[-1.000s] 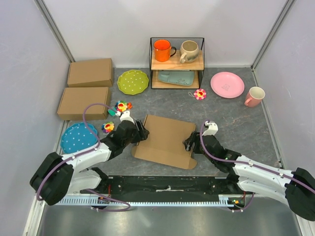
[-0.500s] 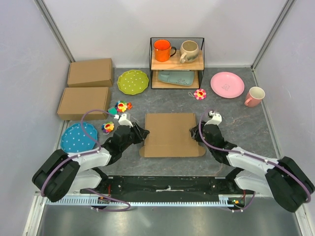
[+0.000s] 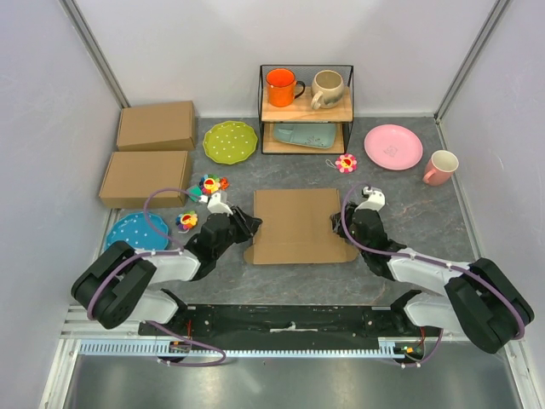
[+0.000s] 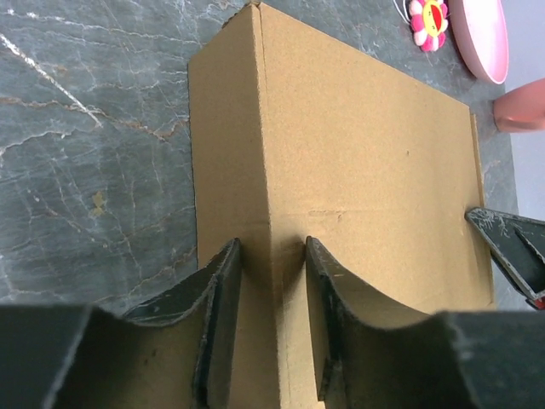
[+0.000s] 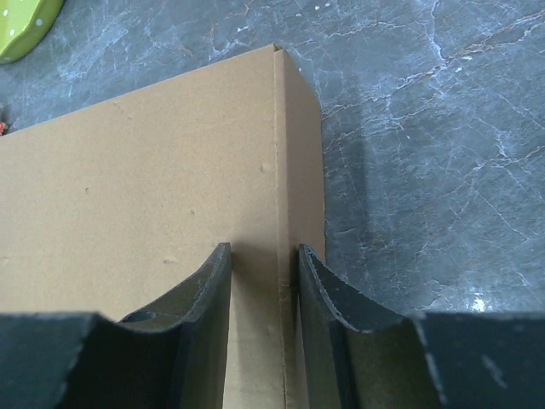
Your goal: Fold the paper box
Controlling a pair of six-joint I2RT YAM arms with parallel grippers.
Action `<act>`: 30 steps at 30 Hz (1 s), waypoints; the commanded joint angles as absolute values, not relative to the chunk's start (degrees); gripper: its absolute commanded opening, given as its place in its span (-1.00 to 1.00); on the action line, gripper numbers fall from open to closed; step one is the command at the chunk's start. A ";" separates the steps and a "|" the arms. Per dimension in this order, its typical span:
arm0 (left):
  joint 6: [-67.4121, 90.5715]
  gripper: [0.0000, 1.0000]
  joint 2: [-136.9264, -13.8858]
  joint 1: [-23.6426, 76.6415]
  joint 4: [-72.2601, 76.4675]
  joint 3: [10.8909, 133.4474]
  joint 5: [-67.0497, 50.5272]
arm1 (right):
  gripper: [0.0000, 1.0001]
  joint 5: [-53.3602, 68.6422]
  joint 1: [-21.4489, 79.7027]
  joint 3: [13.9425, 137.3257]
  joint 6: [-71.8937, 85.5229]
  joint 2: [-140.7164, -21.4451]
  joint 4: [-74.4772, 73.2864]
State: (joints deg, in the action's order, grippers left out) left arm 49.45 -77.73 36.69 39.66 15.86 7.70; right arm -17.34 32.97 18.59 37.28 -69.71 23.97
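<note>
- the paper box [image 3: 298, 226]: brown corrugated cardboard, lying flat at the centre of the grey tabletop [image 3: 409, 213]; long edges toward 12 and 6 o'clock
- the left end effector [image 4: 271, 249]: closed on the box's 9 o'clock edge; one finger to each side of the folded ridge
- the right end effector [image 5: 262, 252]: pinching the 3 o'clock edge in the same way
- handling, as judged: light; stiff across the panels, yet likely to bend readily at scored creases; matt surface, unlikely to slip; thin walls may crush under a hard pinch; best held mid-edge, both sides together

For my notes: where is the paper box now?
Top view: the paper box lies mid-table between the left tool and the right tool, each pinching one side.
</note>
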 commanded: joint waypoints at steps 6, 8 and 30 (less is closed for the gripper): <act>51.07 0.29 -78.67 37.00 31.38 20.12 5.53 | 0.25 -11.77 34.19 16.16 39.73 -65.32 15.93; 50.36 0.34 -77.70 36.39 29.10 21.88 5.80 | 0.36 -13.36 34.01 17.48 39.20 -64.25 14.25; 52.47 -0.70 -84.82 35.60 39.46 15.39 -0.88 | -0.33 -5.80 32.43 11.95 44.38 -73.65 24.96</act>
State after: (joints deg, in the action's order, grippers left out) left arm 50.39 -82.56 34.20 41.98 18.26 5.39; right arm -12.45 31.46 14.48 41.89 -70.19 29.80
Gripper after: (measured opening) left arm 0.267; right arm 0.530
